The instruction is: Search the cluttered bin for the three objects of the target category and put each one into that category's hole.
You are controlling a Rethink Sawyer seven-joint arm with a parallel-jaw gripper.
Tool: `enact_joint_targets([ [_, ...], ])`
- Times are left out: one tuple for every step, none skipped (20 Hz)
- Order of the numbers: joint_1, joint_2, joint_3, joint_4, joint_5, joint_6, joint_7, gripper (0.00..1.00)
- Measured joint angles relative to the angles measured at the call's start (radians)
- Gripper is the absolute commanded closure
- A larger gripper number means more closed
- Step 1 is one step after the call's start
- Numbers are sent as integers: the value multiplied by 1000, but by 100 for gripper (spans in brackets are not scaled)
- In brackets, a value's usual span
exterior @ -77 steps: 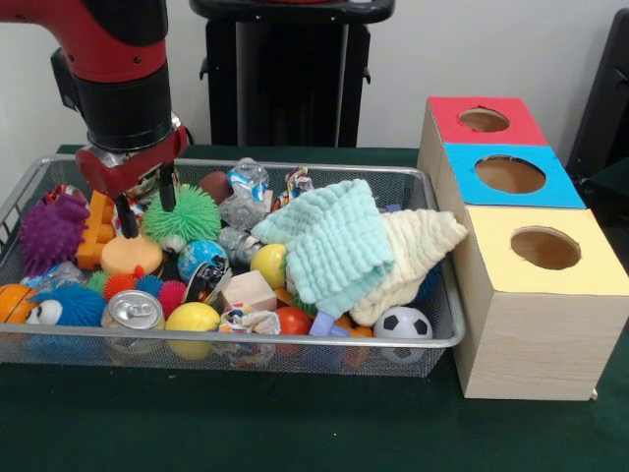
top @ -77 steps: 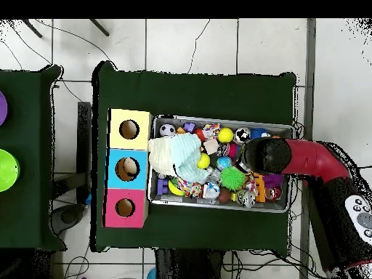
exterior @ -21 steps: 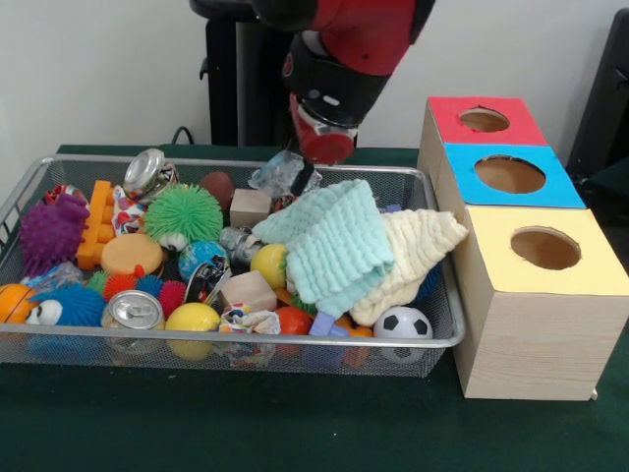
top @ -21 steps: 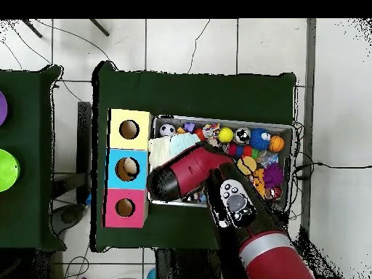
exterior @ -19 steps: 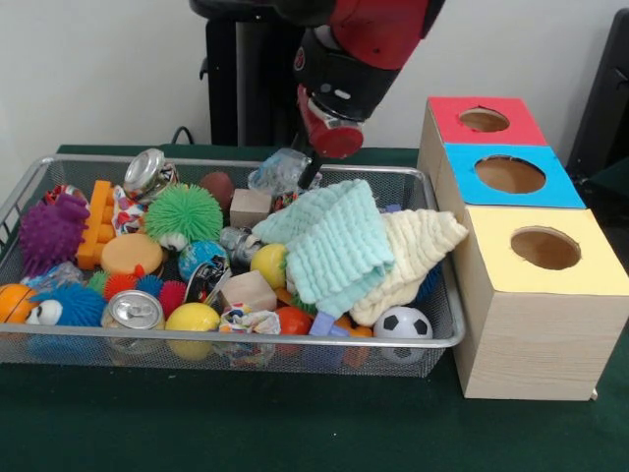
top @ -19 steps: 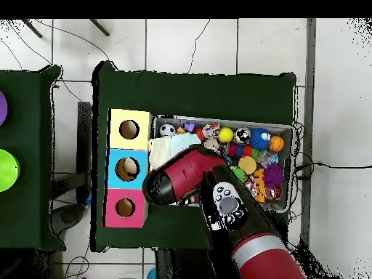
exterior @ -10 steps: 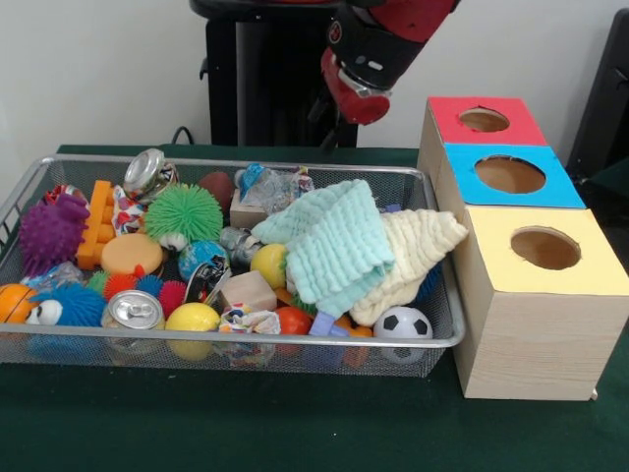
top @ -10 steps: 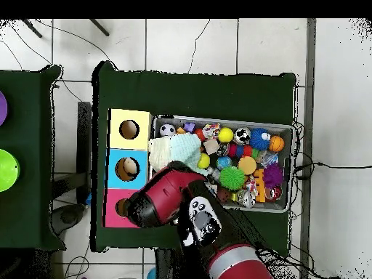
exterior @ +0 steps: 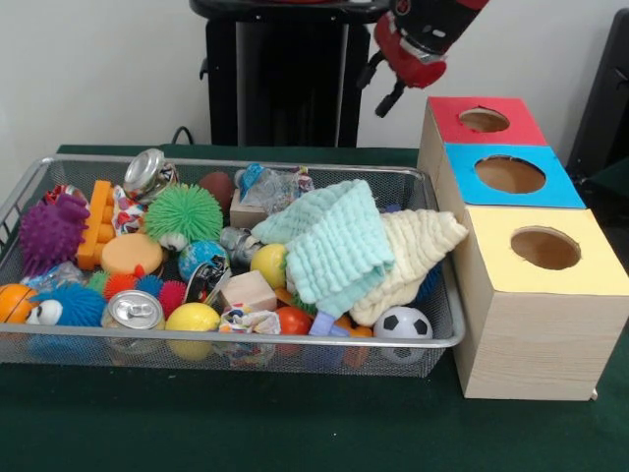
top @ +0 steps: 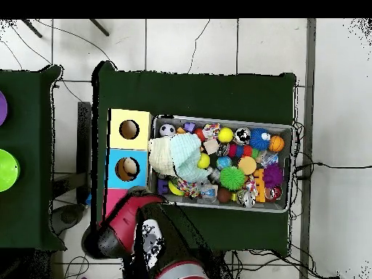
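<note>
No text or label can be read, cans seemingly included

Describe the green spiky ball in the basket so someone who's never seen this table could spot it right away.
Start at the wire mesh basket beside the wooden boxes with coloured tops. In the front view, look toward its back left part, right of the orange toy brick and just below a crushed silver can. The green spiky ball is the only bright green thing there, covered in soft rubbery bristles.
</note>
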Motion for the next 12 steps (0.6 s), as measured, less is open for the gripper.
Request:
enact_joint_targets([
  [24, -5, 0, 10, 14, -2, 6, 0],
  [38, -8, -1, 15, 22, -3, 9, 0],
  [78, -15, -1, 26, 45, -6, 20, 0],
  [103, -20, -2, 32, 59, -7, 27, 0],
  [113, -22, -2, 35, 65, -8, 31, 0],
  [158, -32, -2, 45, 94, -8, 49, 0],
  [179, -36, -3, 49, 107, -8, 57, 0],
  [197, -40, -3, 53, 119, -8, 65, 0],
  [215, -43, -3, 56, 131, -8, 73, 0],
  [241, -47, -3, 60, 148, -8, 86, 0],
  [257, -50, -4, 62, 158, -8, 94, 0],
  [294, -56, -4, 64, 183, -8, 111, 0],
])
